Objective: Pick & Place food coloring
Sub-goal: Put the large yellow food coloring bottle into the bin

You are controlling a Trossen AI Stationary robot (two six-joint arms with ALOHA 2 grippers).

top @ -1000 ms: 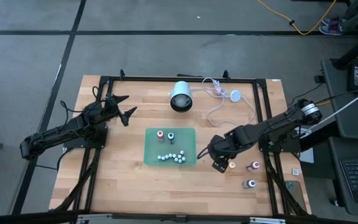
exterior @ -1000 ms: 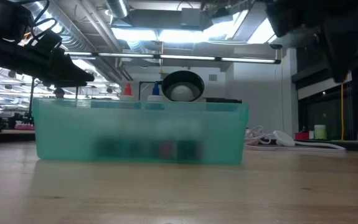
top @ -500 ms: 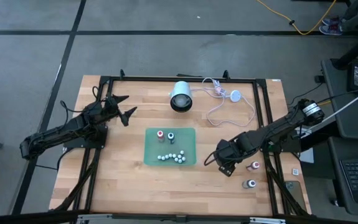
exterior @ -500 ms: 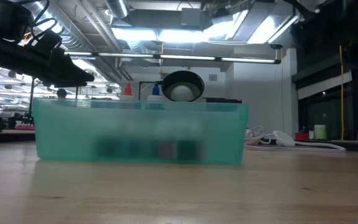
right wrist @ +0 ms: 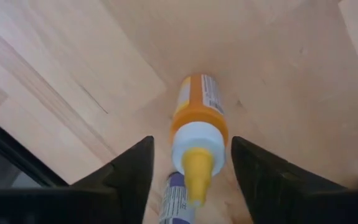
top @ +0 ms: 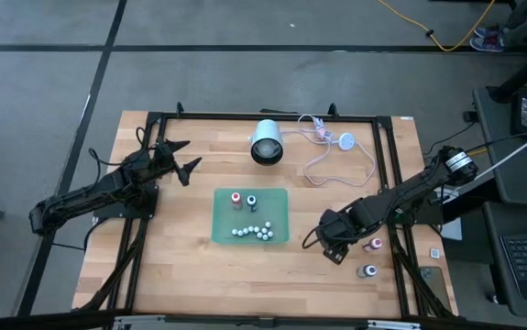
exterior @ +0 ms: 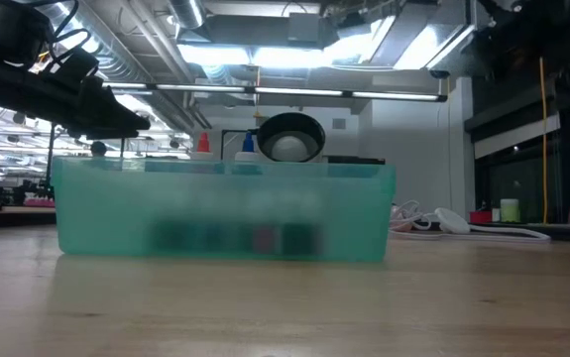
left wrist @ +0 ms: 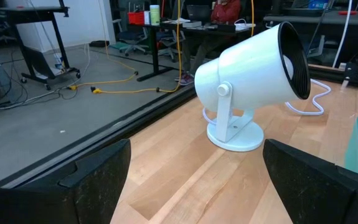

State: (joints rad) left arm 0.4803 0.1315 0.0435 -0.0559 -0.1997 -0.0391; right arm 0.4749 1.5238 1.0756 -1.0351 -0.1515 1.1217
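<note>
In the right wrist view an orange food coloring bottle with a pale shoulder and yellow cap stands on the table. My right gripper is open above it, one finger on each side, with small gaps showing. In the high view my right gripper hides this bottle. A purple-and-white bottle label shows just below it. A dark red bottle and a dark grey one stand on the table nearby. Two more bottles stand in the green tray. My left gripper waits open at the left.
A white spot lamp stands on its base at the far edge, and its white cable loops toward the right. A row of small white balls lies in the tray. Black frame rails run along the table's sides.
My right gripper has moved a little toward the table's right and near edges, over the orange bottle, which showed beside it a second ago and is now covered in the high view. The arm still shows at the upper right of the low view.
</note>
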